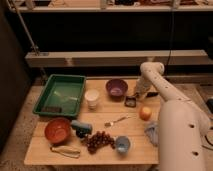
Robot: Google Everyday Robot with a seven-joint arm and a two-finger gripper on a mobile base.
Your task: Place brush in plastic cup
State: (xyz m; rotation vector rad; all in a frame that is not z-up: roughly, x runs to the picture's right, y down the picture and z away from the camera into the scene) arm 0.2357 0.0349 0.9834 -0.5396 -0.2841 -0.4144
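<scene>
Camera view: our gripper [138, 95] sits at the brush [131, 102]; we can't tell its grip state. Plastic cup [122, 144] is well apart, so lift, carry and drop remain.

Tray [60, 95] back left, other cup [92, 98] right of it, brush [131, 102] further right, gripper [138, 95] close over it, plastic cup [122, 144] at front, right of grapes [99, 141]

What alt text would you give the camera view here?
The white arm's tool is down at the brush, beside the purple bowl toward the back of the wooden table. The light-blue plastic cup stands near the front edge, next to the grapes, apart from the brush.
</scene>
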